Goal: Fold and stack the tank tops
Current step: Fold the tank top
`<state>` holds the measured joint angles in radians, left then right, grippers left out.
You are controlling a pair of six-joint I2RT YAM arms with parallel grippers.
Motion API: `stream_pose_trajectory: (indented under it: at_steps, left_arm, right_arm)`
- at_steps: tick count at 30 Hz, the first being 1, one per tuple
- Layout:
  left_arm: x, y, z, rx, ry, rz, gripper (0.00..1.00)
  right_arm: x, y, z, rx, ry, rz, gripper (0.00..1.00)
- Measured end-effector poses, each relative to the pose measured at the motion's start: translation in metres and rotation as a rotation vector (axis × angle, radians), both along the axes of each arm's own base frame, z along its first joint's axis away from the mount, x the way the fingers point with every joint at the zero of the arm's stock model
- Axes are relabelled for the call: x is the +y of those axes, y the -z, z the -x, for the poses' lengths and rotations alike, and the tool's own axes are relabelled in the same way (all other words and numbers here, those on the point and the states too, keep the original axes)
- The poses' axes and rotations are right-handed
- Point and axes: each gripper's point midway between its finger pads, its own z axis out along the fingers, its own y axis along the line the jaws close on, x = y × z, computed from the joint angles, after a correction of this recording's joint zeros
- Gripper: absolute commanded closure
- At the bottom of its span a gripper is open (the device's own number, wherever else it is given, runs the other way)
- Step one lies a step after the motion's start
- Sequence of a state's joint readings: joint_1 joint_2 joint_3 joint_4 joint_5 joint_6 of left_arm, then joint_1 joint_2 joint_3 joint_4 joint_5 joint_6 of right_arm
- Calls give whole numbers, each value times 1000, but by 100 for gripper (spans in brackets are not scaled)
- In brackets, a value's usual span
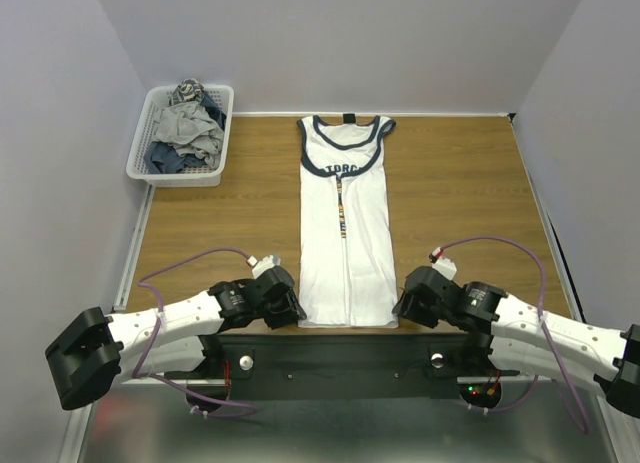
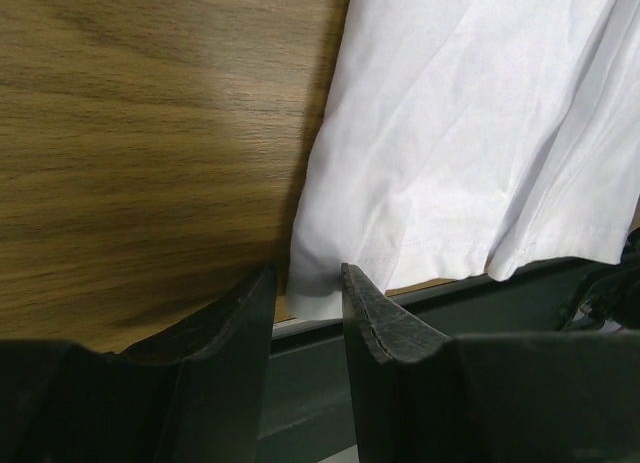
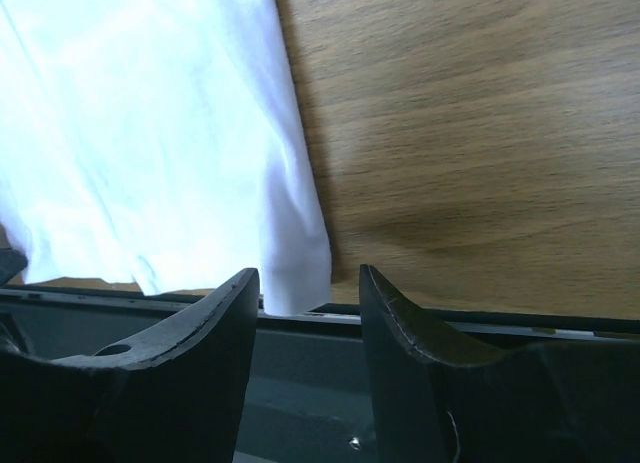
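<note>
Down the centre of the top view, on the wooden table (image 1: 450, 183), the tank top (image 1: 346, 253) lies flat and folded narrow. Its long axis runs top to bottom, neckline uppermost. The fold hides most of its print. Upper left, the basket (image 1: 140, 158) holds tangled clothes (image 1: 190, 128), hard to tell apart. The left gripper (image 2: 303, 283) and right gripper (image 3: 308, 283) stand with jaws apart, a hem corner between each pair.

Both arms lie low and extended, forearms angled inward. The left end effector (image 1: 299, 308) and the right end effector (image 1: 398, 305) each hold their jaws parted.
</note>
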<state>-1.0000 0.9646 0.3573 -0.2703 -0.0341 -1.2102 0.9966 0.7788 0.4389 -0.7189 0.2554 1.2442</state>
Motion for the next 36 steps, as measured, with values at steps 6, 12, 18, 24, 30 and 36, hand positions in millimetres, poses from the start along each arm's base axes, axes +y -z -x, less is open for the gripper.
stream_pose_trajectory:
  at_steps: [6,12,18,24,30,36]
  left_arm:
    - [0,0,0,0,0,0,57]
    - [0,0,0,0,1,0,57]
    - [0,0,0,0,1,1,57]
    - [0,0,1,-1,3,4,58]
    - [-5,3,4,9,21,6,61]
    - [-10,4,5,11,35,11,75]
  right_arm:
    - [-1,5,1,15,-4,26,54]
    - [-1,9,1,17,-7,24,55]
    - [2,22,5,53,-24,38,56]
    - [6,24,7,58,-36,20,58]
    - [8,25,7,55,-39,4,62]
    - [9,25,6,56,-40,5,71]
